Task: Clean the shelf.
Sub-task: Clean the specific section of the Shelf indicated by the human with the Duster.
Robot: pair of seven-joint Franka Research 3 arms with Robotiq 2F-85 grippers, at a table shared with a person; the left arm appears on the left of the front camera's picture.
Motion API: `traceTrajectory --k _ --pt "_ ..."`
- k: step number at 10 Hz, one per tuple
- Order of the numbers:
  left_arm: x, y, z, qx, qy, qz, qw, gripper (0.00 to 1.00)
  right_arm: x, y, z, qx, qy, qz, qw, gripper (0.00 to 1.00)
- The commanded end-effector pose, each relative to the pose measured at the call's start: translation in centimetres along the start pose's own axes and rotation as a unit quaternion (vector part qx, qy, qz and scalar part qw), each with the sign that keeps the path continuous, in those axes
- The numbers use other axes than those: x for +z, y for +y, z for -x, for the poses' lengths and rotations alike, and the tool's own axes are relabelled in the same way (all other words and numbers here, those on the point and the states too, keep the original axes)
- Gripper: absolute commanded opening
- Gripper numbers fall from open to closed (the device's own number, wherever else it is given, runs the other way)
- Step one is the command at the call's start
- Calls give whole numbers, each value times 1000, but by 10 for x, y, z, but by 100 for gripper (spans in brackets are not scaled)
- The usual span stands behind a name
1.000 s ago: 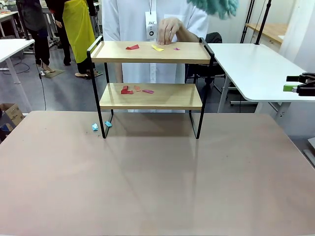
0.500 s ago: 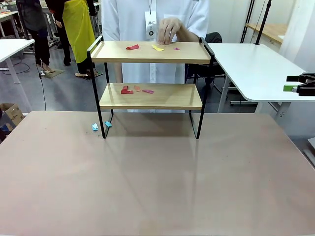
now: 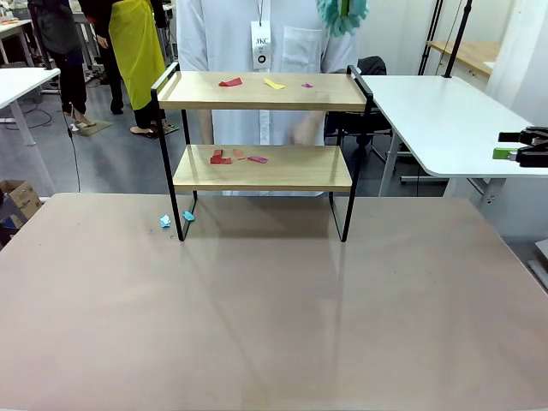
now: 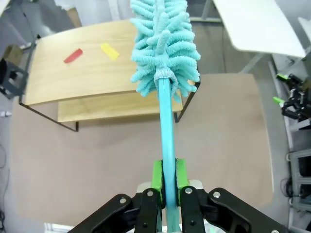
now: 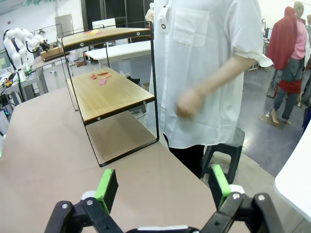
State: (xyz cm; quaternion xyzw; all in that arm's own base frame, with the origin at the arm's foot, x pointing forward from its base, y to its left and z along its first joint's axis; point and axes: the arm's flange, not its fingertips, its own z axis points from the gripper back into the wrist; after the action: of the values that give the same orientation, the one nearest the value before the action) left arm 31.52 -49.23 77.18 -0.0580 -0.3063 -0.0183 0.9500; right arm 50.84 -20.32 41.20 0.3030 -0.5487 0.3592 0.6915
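1. Person's hand (image 3: 306,130) has dropped from the top board to a blurred spot behind the gap btw tiers, centre-right of front view. Teal duster (image 3: 342,13) is back at the top edge, right of centre. Paper scraps unmoved.
2. Shelf (image 3: 261,90) stands upper centre of front view, on the far part of the tan table (image 3: 274,325), w/ the person directly behind it.
3. Top board carries a red scrap (image 3: 229,82), a yellow scrap (image 3: 274,84) and a small pink scrap (image 3: 306,85). Lower board has a red-pink cluster (image 3: 220,157) at its left end. Blue bits (image 3: 165,221) lie on the table by the left front leg.
4. Left gripper (image 4: 165,177) is clamped tight on the duster handle, green pads either side. Handle runs straight up the left wrist view from bottom centre, fluffy head at top centre.
5. Right gripper (image 5: 163,187) has jaws spread wide w/ nothing btw the pads. It sits at the bottom of the right wrist view, shelf in that frame's upper left.
6. Key relation, left wrist view: shelf lies beyond the head. Boards' long axis runs across the frame, roughly crosswise to the handle. Head overlaps the top board's right end, and the red and yellow scraps lie left of it.
7. Head touching the board or not: can't tell. Front view suggests it hangs well above.
8. Judgement: head must come down, then sweep left in frame along the board. Left arm has the tool, so the job is its.
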Motion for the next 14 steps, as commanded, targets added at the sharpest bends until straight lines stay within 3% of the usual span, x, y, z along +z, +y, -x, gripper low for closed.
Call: traceTrajectory --k 1,6,10,11,14 --pt "-4 -10 -8 13 21 5 1000 13 -2 0 -3 2 -1 3 1000 100" --pt "-54 -15 21 13 67 -13 998 13 -2 0 -3 2 -1 3 1000 100" --pt "-67 -15 29 2 100 -36 994 13 -2 0 -3 2 -1 3 1000 100" --pt "-71 -20 25 -2 73 -24 997 13 -2 0 -3 2 -1 3 1000 100" --pt "-73 -19 27 -2 79 -28 996 13 -2 0 -3 2 -1 3 1000 100"
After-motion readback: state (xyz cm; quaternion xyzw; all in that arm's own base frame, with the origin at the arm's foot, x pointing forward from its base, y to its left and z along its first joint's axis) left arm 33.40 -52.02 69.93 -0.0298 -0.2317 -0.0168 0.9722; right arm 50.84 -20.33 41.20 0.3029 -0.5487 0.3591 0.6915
